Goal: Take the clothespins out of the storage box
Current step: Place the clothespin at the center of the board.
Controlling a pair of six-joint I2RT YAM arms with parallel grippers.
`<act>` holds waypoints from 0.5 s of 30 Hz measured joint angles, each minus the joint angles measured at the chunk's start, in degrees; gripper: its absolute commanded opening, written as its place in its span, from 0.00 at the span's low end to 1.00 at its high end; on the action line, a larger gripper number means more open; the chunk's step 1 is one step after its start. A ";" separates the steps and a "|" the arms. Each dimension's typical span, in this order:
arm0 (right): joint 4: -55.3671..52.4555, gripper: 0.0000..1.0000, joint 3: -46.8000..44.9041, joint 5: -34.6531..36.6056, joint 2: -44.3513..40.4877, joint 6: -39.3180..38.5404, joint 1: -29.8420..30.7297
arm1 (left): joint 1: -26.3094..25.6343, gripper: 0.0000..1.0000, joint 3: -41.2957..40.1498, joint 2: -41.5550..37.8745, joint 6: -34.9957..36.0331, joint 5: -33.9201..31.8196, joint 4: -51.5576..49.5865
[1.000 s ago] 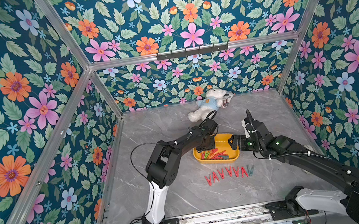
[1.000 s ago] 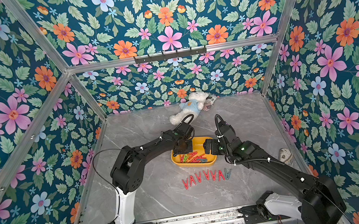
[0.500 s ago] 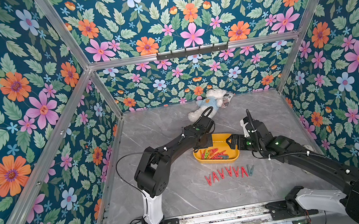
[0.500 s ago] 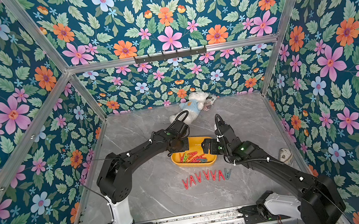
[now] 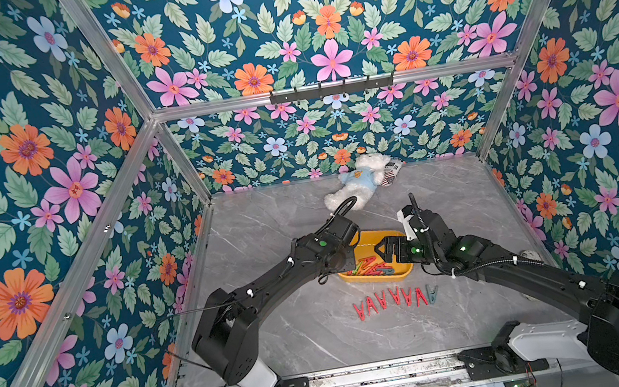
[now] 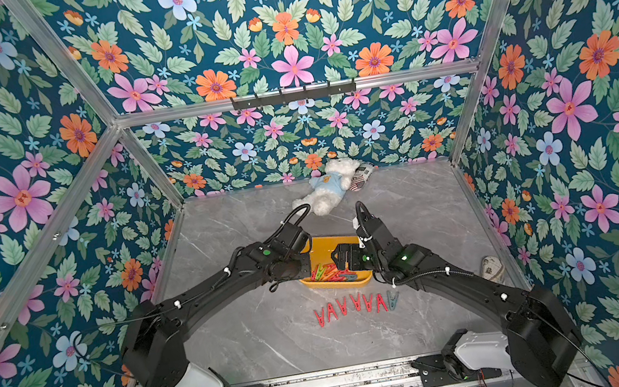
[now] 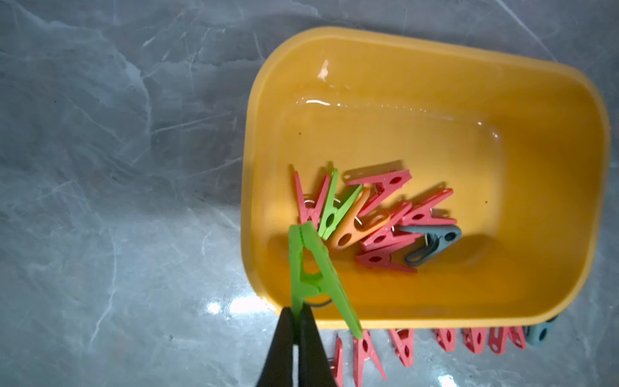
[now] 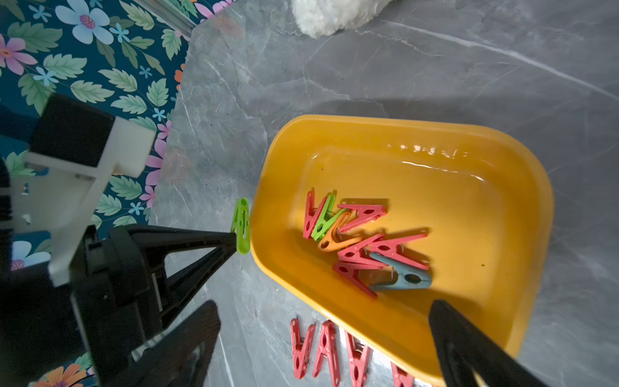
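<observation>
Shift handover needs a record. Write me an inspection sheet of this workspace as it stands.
Surface: grey marbled tabletop; no spills seen.
Job's things: yellow storage box holds a pile of clothespins; a row of clothespins, red with one grey-blue at the end, lies on the tabletop in front of it.
Clutter: plush bear and a small striped object near the back wall; a crumpled object at the tabletop's edge.
Grippers: left gripper shut on a green clothespin beside the box's rim; right gripper above the box, jaws wide open, empty.
Cables: a black cable arches off each wrist; no snag seen.
Surroundings: floral walls, aluminium frame, hook rail.
</observation>
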 measured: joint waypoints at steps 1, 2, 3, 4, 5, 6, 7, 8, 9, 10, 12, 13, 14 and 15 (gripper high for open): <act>0.35 0.99 0.11 0.00 0.39 0.04 0.48 | -0.59 0.07 -1.51 -1.40 -0.26 -0.44 0.00; 0.50 0.99 0.20 0.00 0.70 0.20 0.81 | -1.18 0.07 -2.80 -2.58 -0.37 -0.83 -0.22; 0.76 0.99 0.31 0.00 1.11 0.26 1.20 | -1.97 0.07 -4.13 -3.80 -0.57 -1.22 -0.42; 0.92 0.99 0.39 0.00 1.49 0.46 1.49 | -2.97 0.07 -5.64 -5.09 -1.07 -1.86 -0.55; 1.07 0.99 0.50 0.02 1.77 0.61 1.66 | -3.82 0.07 -6.86 -6.10 -1.38 -2.36 -0.74; 1.31 0.99 0.59 0.02 2.03 0.90 1.95 | -4.90 0.07 -8.35 -7.30 -1.79 -2.89 -1.07; 1.57 0.99 0.72 0.24 2.27 1.22 2.21 | -5.88 0.07 -9.75 -8.35 -2.19 -3.52 -1.18; 1.84 0.99 0.74 0.24 2.43 1.27 2.40 | -6.67 0.07 -10.93 -9.20 -2.69 -3.89 -1.27; 2.14 0.99 0.74 0.24 2.62 1.38 2.64 | -7.67 0.07 -12.46 -10.23 -3.21 -4.22 -1.33; 2.19 0.99 0.74 0.22 2.80 1.53 2.82 | -8.46 0.08 -13.81 -11.10 -3.74 -4.59 -1.31; 2.21 0.99 0.72 0.24 3.06 1.79 3.10 | -9.66 0.08 -16.65 -12.61 -4.83 -5.16 -0.96; 2.25 0.99 0.68 0.31 3.15 2.01 3.23 | -10.14 0.08 -18.10 -13.25 -5.35 -5.20 -0.44; 2.43 0.99 0.59 0.44 3.17 2.16 3.34 | -10.67 0.08 -19.52 -13.75 -5.97 -5.22 0.17; 2.56 0.99 0.52 0.52 3.23 2.36 3.50 | -11.19 0.08 -20.74 -14.12 -6.38 -5.22 0.68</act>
